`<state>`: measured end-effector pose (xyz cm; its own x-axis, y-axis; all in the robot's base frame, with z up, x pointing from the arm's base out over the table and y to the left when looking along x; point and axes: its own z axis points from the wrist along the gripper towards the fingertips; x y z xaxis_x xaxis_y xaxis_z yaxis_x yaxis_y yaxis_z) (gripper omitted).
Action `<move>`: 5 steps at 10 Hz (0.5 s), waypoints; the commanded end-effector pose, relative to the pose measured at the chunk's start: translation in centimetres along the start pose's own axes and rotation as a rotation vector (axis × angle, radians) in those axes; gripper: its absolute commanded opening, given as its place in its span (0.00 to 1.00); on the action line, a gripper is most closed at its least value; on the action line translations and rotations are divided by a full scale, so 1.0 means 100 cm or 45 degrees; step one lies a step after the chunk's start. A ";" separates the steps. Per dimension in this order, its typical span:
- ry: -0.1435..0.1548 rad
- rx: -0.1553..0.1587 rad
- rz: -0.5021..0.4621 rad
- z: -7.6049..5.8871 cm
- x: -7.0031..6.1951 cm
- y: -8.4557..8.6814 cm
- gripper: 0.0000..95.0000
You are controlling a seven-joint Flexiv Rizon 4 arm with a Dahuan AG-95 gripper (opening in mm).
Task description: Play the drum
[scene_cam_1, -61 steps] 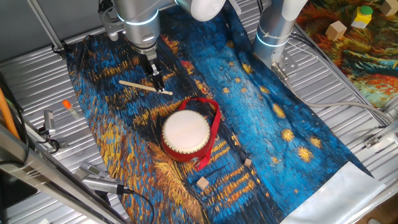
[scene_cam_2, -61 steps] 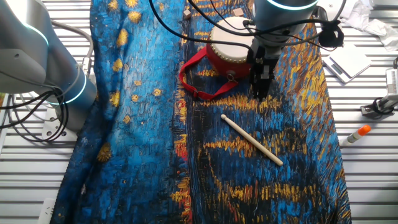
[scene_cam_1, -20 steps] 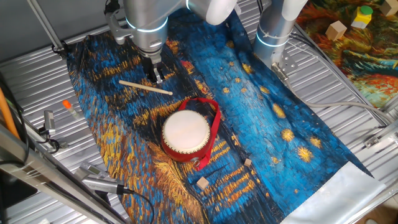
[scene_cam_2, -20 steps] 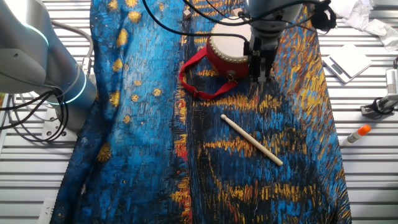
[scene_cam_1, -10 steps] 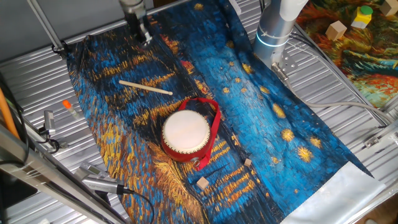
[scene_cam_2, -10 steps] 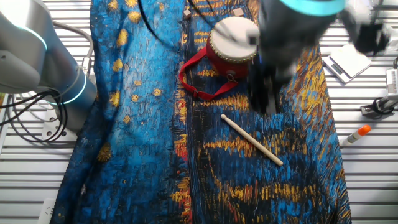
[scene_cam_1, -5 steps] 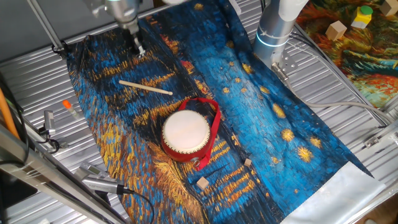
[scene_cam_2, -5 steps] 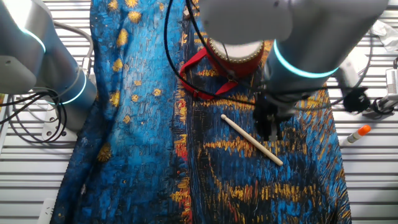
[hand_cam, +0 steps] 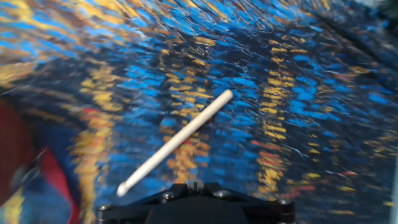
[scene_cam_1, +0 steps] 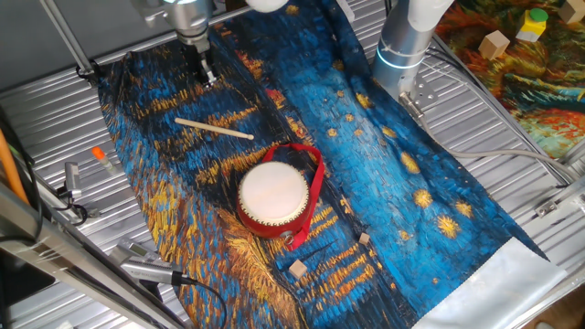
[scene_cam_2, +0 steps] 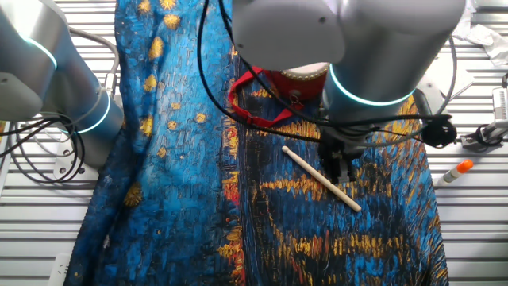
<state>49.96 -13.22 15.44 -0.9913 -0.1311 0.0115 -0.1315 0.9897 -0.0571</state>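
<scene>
End effector [scene_cam_1: 207,75] hangs above the cloth [scene_cam_1: 384,174], empty; its fingers are closed. Pale wooden stick [scene_cam_1: 214,128] lies flat on the cloth just below it in the hand view, apart from it. Drum [scene_cam_1: 273,198] sits skin-up mid-cloth on the desk [scene_cam_1: 55,128], red strap [scene_cam_1: 314,187] looped around it, near the stick, not touching.

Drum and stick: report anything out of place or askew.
Nothing looks damaged or spilled. The drum sits upright on the painted cloth, its red strap loose around it. The stick lies flat beside it, not touching, with no gripper on it.
</scene>
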 end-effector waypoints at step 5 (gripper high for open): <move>-0.027 -0.005 -0.007 0.000 -0.002 -0.001 0.00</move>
<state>50.24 -13.28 15.47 -0.9960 -0.0797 0.0396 -0.0813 0.9960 -0.0383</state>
